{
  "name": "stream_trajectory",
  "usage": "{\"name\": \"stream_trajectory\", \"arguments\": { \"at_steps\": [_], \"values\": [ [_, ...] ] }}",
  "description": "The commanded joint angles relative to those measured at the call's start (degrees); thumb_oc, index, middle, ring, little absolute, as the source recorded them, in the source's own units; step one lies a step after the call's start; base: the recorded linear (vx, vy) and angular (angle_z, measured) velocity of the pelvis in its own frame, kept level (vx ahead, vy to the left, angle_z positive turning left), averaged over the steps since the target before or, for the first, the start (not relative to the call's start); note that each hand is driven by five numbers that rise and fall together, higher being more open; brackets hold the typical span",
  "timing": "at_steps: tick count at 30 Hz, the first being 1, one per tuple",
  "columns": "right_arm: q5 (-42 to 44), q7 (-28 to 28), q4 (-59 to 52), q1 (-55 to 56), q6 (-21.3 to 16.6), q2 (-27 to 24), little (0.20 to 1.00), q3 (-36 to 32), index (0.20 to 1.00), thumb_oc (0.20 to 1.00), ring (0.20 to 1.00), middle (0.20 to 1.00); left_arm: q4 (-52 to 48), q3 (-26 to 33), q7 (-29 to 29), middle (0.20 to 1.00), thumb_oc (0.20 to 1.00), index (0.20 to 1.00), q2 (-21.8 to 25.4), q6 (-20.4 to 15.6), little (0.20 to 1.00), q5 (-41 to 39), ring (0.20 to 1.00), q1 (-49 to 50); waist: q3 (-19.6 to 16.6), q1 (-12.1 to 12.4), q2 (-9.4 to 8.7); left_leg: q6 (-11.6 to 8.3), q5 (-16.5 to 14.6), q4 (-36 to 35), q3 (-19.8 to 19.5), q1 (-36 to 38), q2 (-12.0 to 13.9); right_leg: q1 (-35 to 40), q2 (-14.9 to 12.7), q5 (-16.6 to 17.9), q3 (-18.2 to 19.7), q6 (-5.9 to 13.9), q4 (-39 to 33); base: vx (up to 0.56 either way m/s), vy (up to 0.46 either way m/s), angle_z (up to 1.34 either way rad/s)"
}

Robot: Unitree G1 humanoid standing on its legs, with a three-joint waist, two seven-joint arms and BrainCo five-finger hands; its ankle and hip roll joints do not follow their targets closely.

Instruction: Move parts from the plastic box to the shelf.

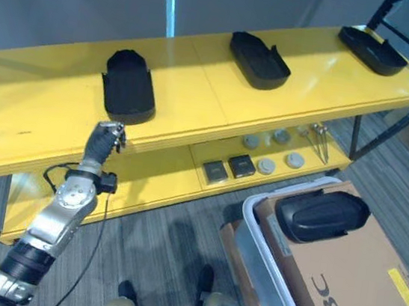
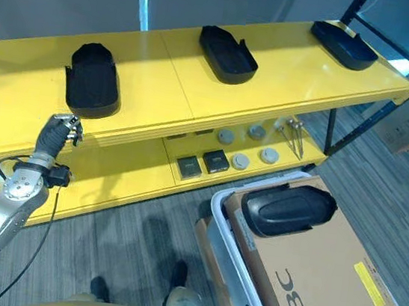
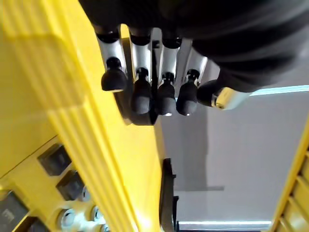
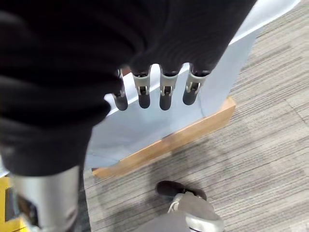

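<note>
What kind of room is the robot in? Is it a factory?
Probably a workshop or small warehouse: a long yellow metal shelf holds black moulded plastic parts, its lower level holds small round grey pieces, and a pale plastic box stands on grey carpet.

Silver-grey arm, dark ribbed cover, robot hand [image 1: 105,140] with silver, dark-tipped fingers [image 3: 142,94]
</note>
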Motion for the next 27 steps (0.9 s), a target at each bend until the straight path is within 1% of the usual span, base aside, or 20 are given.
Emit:
{"name": "stream_trajectory", "arguments": {
  "at_steps": [1, 3, 5, 6, 8, 12, 15, 18, 21, 27],
  "values": [
    [-1.09, -0.92, 0.16, -0.66, -1.17, -1.48, 1.000, 0.70, 1.000, 1.000, 1.000, 1.000, 1.99, -0.38, 1.64, 0.200, 0.200, 0.200, 0.48, -7.76, 0.200, -2.60, 0.200, -7.62, 0.64, -0.38, -0.57, -0.43, -0.86, 5.79, 2.31, -5.21, 5.17, 3.83, -2.78, -5.32, 0.05, 4.58, 1.59, 0.01, -0.037, -0.06],
    [-1.64, -0.72, 0.61, -0.82, -1.51, -1.57, 1.000, 1.12, 1.000, 1.000, 1.000, 1.000, 4.84, -1.53, 2.81, 0.200, 0.200, 0.200, -0.24, -8.30, 0.200, -1.71, 0.200, -10.29, 0.62, -1.23, -0.70, -0.50, -0.87, 6.44, 3.07, -5.32, 5.68, 3.69, -2.70, -5.20, 0.45, 4.51, 1.65, 0.02, -0.040, -0.17],
    [-1.78, -0.73, 0.67, -0.94, -1.43, -1.60, 1.000, 1.53, 1.000, 1.000, 1.000, 1.000, 7.36, -2.33, 4.70, 0.200, 0.200, 0.200, -1.25, -8.02, 0.200, -1.26, 0.200, -12.52, 0.58, -1.87, -0.83, -0.59, -0.82, 6.80, 3.62, -5.39, 6.04, 3.55, -2.64, -5.08, 0.73, 4.49, 1.65, 0.03, -0.038, -0.20],
    [-1.91, -0.78, 0.73, -0.96, -1.46, -1.68, 1.000, 1.90, 1.000, 1.000, 1.000, 1.000, 10.15, -2.84, 5.66, 0.200, 0.200, 0.200, -1.54, -8.83, 0.200, -0.95, 0.200, -14.18, 0.52, -2.42, -0.91, -0.72, -0.72, 7.17, 3.99, -5.51, 6.40, 3.39, -2.59, -5.00, 0.99, 4.49, 1.74, 0.03, -0.042, -0.15],
    [-2.27, -0.17, 0.84, -0.93, -1.36, -2.06, 1.000, 2.31, 1.000, 1.000, 1.000, 1.000, 15.30, -2.69, 7.02, 0.200, 0.200, 0.200, -1.84, -9.22, 0.200, 0.46, 0.200, -16.97, 0.54, -3.31, -1.08, -0.91, -0.60, 7.98, 4.68, -5.87, 7.15, 3.13, -2.51, -5.00, 1.29, 4.39, 1.99, 0.03, -0.048, -0.19],
    [-2.72, 0.21, 1.01, -0.68, -1.37, -2.25, 1.000, 2.47, 1.000, 1.000, 1.000, 1.000, 19.63, -2.04, 8.43, 0.200, 0.200, 0.200, -1.36, -7.89, 0.200, 0.14, 0.200, -19.09, 0.46, -3.99, -1.18, -1.02, -0.48, 8.58, 5.19, -6.16, 7.72, 2.96, -2.42, -5.02, 1.55, 4.28, 2.17, 0.02, -0.024, -0.11],
    [-2.72, 1.10, 1.56, -0.96, -1.89, -2.89, 1.000, 2.98, 1.000, 1.000, 1.000, 1.000, 29.78, -1.64, 10.36, 0.200, 0.200, 0.200, -0.85, -6.01, 0.200, -0.11, 0.200, -22.45, 0.20, -5.04, -1.38, -1.06, -0.40, 9.46, 5.80, -6.63, 8.56, 2.73, -2.20, -5.05, 1.92, 4.13, 2.53, 0.03, -0.029, -0.08],
    [-2.49, 1.11, 1.54, -1.85, -1.82, -3.18, 1.000, 3.92, 1.000, 1.000, 1.000, 1.000, 38.74, -0.06, 10.26, 0.200, 0.200, 0.200, -0.35, -6.69, 0.200, -0.37, 0.200, -25.03, 0.38, -5.52, -1.63, -1.13, -0.53, 10.73, 5.91, -7.53, 9.44, 2.51, -2.07, -5.15, 2.11, 3.94, 2.78, 0.01, -0.035, -0.09],
    [-2.66, 1.18, 1.53, -1.96, -1.37, -3.38, 1.000, 4.23, 1.000, 1.000, 1.000, 1.000, 41.01, 0.85, 10.70, 0.200, 0.200, 0.200, 0.65, -6.52, 0.200, 0.38, 0.200, -25.65, 0.29, -5.58, -1.77, -1.20, -0.51, 11.39, 6.02, -7.83, 9.93, 2.80, -2.00, -5.17, 2.02, 3.78, 2.74, 0.04, -0.017, -0.05],
    [-2.88, 1.90, 2.32, -2.03, -2.02, -3.93, 1.000, 4.75, 1.000, 1.000, 1.000, 1.000, 44.82, 1.76, 10.00, 0.200, 0.200, 0.200, 3.67, -5.32, 0.200, 0.73, 0.200, -28.06, -0.01, -5.78, -1.78, -1.38, -0.37, 12.18, 6.02, -8.39, 10.74, 2.99, -1.89, -5.35, 1.96, 3.57, 2.89, 0.01, -0.001, 0.00]
  ]
}}
